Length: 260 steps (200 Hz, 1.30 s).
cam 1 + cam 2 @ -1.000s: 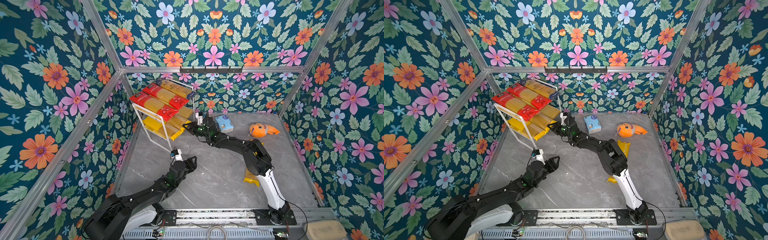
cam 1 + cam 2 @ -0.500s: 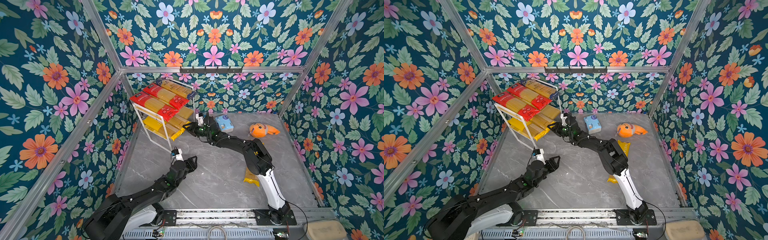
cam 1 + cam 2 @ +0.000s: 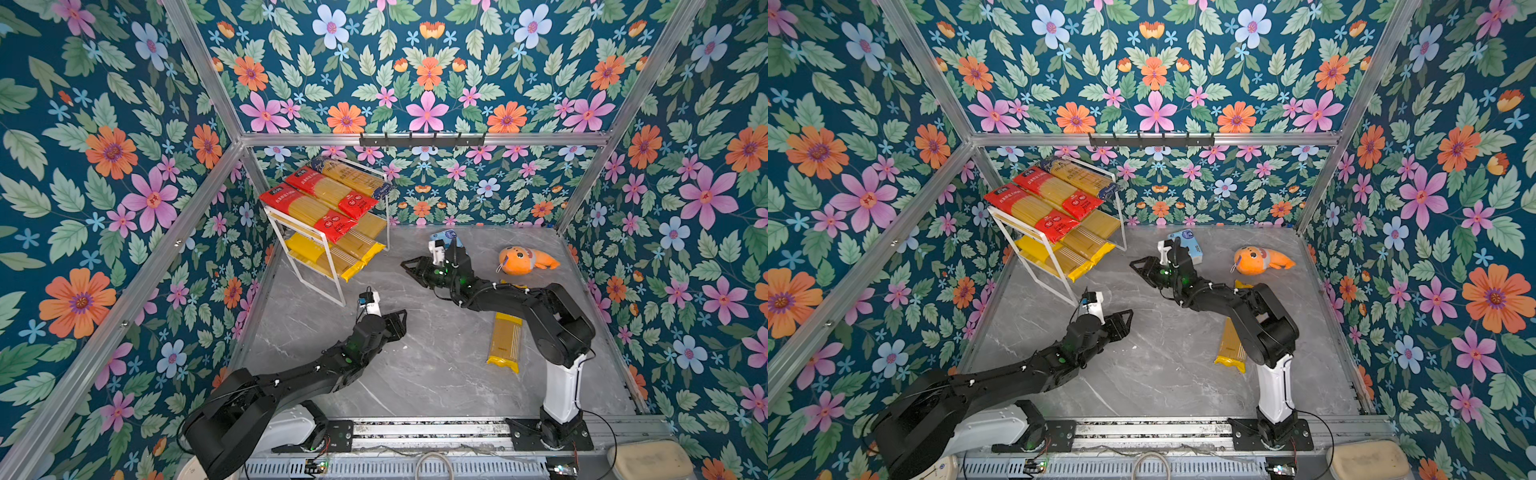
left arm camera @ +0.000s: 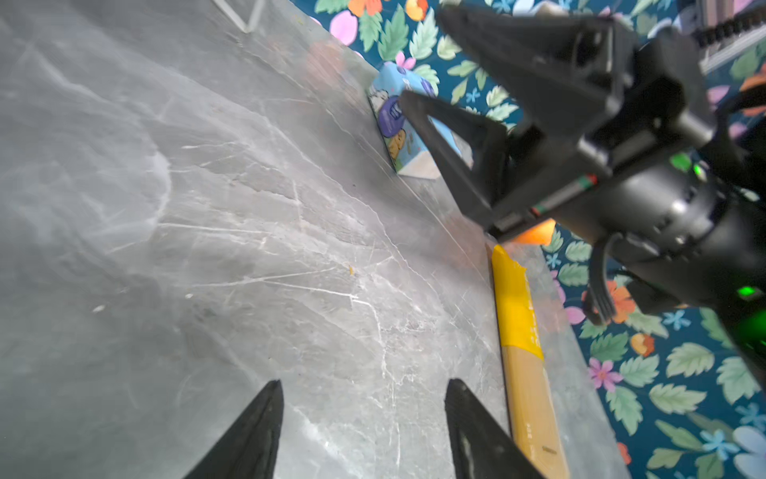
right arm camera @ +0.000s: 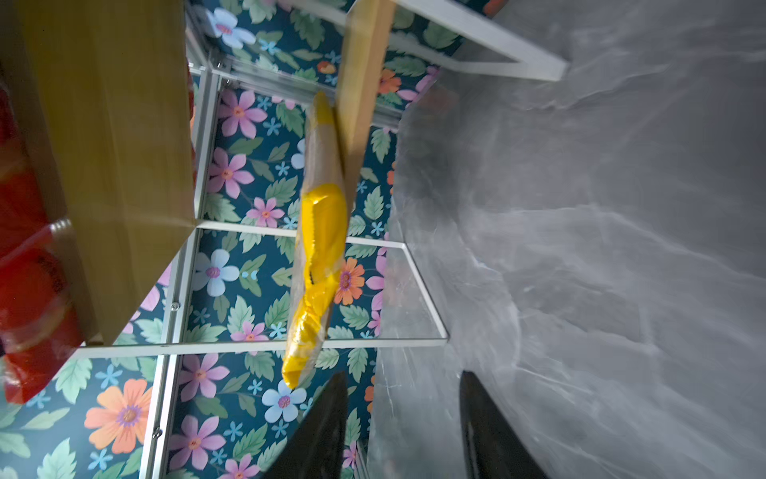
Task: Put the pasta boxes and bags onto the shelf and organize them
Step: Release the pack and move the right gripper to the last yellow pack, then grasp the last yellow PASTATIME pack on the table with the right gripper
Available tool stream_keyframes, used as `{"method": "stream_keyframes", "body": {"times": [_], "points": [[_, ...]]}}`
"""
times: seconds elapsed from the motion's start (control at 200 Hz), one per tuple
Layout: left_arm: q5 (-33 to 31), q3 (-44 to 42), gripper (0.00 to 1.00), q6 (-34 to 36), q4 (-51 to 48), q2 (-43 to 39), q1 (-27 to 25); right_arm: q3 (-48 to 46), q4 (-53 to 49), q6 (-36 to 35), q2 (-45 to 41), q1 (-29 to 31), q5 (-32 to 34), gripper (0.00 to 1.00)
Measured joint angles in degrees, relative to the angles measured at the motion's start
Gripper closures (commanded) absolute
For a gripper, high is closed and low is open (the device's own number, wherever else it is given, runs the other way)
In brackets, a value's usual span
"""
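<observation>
while five packs already lie across the shelf [image 3: 330,270] at upper left of centre in both top views, with two red packs [image 3: 320,203] and a dark blue-and-gold pack [image 3: 353,176] on the upper board and the shelved yellow packs [image 3: 345,253] on the lower, the last yellow pack [image 3: 505,340] lies flat on the table [image 3: 415,374] at lower right. its long axis runs nearly up and down the frame and its upper end is hidden under the right arm. the right end effector [image 3: 411,270] hangs at centre between the shelf and the tissue pack [image 3: 444,239], fingers apart and empty, pointing left, away from that pack. the left end effector [image 3: 401,324], just below it, is likewise parted and empty, with the pack well apart to its right. in the left wrist view the left end effector [image 4: 364,385] shows two dark tips spread over bare table at the bottom edge with nothing between them. the last yellow pack [image 4: 522,352] runs lengthwise just beside the right-hand tip, toward the lower right. in the right wrist view the right end effector [image 5: 402,377] is spread at the bottom edge, gripping nothing and facing the shelf boards [image 5: 364,83], where a shelved pack overhangs the lower board at centre. the left arm looks better placed for the pickup: its opening already lies across the pack's narrow width and needs mainly a sideways shift.
</observation>
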Motion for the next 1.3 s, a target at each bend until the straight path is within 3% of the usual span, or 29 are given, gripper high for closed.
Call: {"method": "stream_keyframes", "body": {"times": [0.13, 0.245, 0.47, 0.67, 0.8, 1.035, 1.3], "points": [[0.1, 4.5, 0.32, 3.5, -0.1, 5.3, -2.2, -8.8, -5.0, -2.7, -8.5, -3.7, 0.4, 0.55], [0.7, 8.1, 0.3, 5.8, -0.2, 10.1, -4.0, -11.8, -16.7, -8.7, -16.5, -6.4, 2.4, 0.54], [1.5, 12.8, 0.26, 9.0, -0.2, 16.1, -6.9, -11.5, -43.2, -24.1, -25.0, -10.3, 14.3, 0.42], [2.1, 13.8, 0.23, 10.0, -0.2, 17.5, -8.1, -11.9, -58.8, -31.3, -26.9, -16.7, 26.1, 0.33], [2.2, 13.7, 0.23, 10.2, -0.2, 17.5, -8.1, -12.9, -63.4, -33.0, -26.3, -19.8, 31.6, 0.32], [2.2, 13.7, 0.23, 10.2, -0.2, 17.5, -8.2, -13.0, -64.2, -33.3, -20.4, -19.9, 30.4, 0.37], [1.9, 13.0, 0.23, 10.0, -0.3, 17.5, -8.2, -9.7, -62.6, -30.3, -14.1, -8.2, 32.4, 0.41]]}}
